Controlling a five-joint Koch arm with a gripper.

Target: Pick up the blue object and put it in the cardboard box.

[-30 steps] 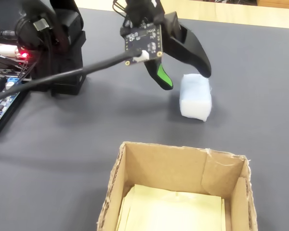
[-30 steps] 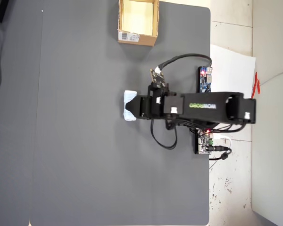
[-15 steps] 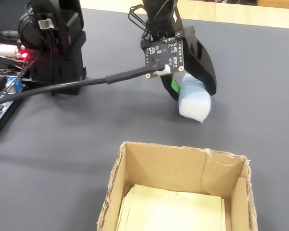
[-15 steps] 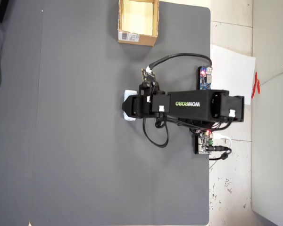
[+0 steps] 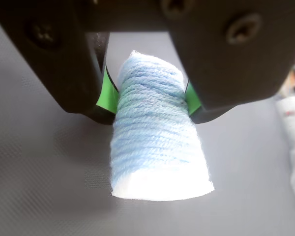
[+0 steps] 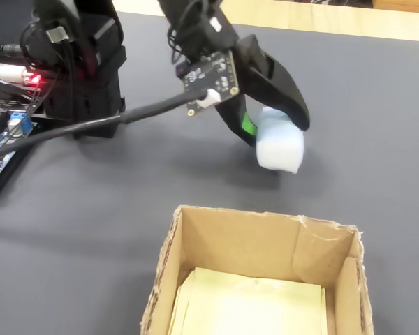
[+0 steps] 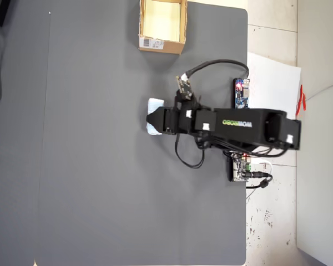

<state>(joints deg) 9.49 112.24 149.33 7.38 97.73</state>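
The blue object (image 5: pixel 157 132) is a pale blue, yarn-like ribbed block, held between the green pads (image 5: pixel 106 94) of my gripper (image 5: pixel 150 98), which is shut on it. The fixed view shows the block (image 6: pixel 281 148) sticking out below the black jaws of the gripper (image 6: pixel 272 131), low over the dark mat; contact with the mat cannot be told. The cardboard box (image 6: pixel 255 218) stands open in the foreground with a pale yellow floor. From overhead the box (image 7: pixel 161 44) sits at the table's top edge, well away from the gripper (image 7: pixel 154 117) and the block (image 7: pixel 154 103).
The arm's base (image 6: pixel 84 70) and circuit boards (image 6: pixel 7 125) with wires stand at the left of the fixed view. A black cable (image 6: pixel 91 124) runs through the air to the wrist camera board (image 6: pixel 213 80). The table's right edge (image 7: pixel 247 66) lies beside the arm.
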